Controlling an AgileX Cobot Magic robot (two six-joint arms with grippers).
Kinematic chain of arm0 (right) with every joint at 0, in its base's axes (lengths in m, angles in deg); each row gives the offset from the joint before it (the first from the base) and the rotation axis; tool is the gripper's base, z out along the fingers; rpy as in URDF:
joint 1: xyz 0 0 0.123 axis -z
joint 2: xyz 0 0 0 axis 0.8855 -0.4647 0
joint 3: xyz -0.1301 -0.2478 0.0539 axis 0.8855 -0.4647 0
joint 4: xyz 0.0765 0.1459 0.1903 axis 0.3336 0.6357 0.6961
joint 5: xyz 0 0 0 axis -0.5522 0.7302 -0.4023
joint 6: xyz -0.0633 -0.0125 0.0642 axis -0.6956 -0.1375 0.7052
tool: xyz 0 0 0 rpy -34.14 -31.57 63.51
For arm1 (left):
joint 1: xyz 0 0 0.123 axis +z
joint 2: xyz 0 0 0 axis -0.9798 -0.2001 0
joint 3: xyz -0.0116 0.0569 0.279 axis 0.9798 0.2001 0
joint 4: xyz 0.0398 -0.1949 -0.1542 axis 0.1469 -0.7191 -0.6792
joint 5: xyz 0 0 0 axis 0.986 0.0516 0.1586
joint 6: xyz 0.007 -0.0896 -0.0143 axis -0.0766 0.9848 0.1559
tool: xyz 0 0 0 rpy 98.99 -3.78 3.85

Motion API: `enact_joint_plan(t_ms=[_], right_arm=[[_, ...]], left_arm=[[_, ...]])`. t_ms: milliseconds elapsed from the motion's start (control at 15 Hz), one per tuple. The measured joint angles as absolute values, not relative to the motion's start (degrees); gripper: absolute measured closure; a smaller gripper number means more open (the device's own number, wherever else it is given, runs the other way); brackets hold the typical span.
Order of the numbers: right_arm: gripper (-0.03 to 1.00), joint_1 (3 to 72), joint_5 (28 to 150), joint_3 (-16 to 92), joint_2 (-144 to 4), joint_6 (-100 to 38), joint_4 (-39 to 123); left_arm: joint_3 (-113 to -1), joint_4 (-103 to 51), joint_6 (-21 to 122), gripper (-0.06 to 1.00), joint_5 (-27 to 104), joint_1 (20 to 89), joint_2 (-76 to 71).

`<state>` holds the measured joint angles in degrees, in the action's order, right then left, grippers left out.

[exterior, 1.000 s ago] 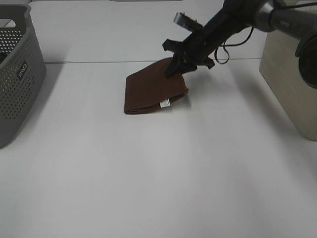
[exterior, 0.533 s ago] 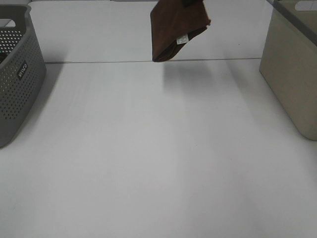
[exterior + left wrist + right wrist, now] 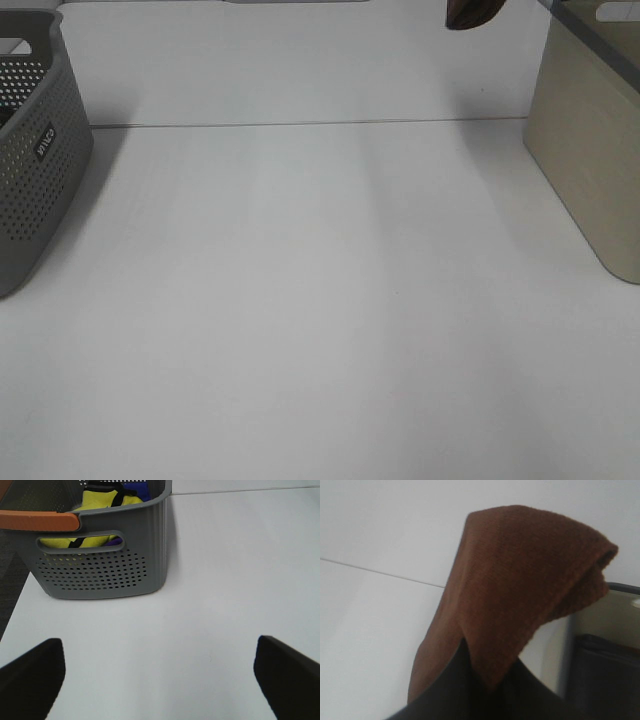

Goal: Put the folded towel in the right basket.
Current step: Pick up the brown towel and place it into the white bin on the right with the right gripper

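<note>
Pickup done, drop-off left: folded brown knit towel [image 3: 520, 580] clamped in closed right pincer [image 3: 487, 682], aloft above white tabletop [image 3: 320, 300], tall beige plastic basket [image 3: 590, 150] just beyond pincer, not yet beneath; left pincer [image 3: 160, 680] wide open, empty.

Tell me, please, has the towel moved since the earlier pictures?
Yes: the towel has lifted off the table and gone right, toward the beige basket.

Exterior high camera looking steeply down over white tabletop [image 3: 320, 300], taking in grey perforated plastic basket [image 3: 35, 150] and beige smooth-walled basket [image 3: 590, 140] at opposite edges. Left wrist camera facing the same grey perforated plastic basket [image 3: 105, 555] from low and fairly near. Right wrist camera sitting very close on brown folded knit towel [image 3: 520, 590], beige smooth-walled basket [image 3: 592, 615] showing behind. Towel [image 3: 470, 12] also peeking in at exterior view's top edge.
</note>
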<state>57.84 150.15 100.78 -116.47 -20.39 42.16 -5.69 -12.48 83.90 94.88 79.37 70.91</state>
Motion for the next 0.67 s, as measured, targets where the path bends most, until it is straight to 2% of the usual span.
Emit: enact_joint_plan(t_ms=[67, 400, 667], right_arm=[[0.89, 59.2, 150.2, 100.3, -115.7, -20.3, 42.2], [0.89, 75.5, 150.3, 91.0, -111.4, -20.3, 45.1], [0.89, 76.8, 150.2, 84.9, -113.5, -20.3, 46.5]], left_arm=[[-5.7, -12.5, 83.9, -0.03, 94.9, 79.4, 70.9], [-5.7, -12.5, 83.9, -0.03, 94.9, 79.4, 70.9], [-5.7, -12.5, 83.9, -0.03, 94.9, 79.4, 70.9]])
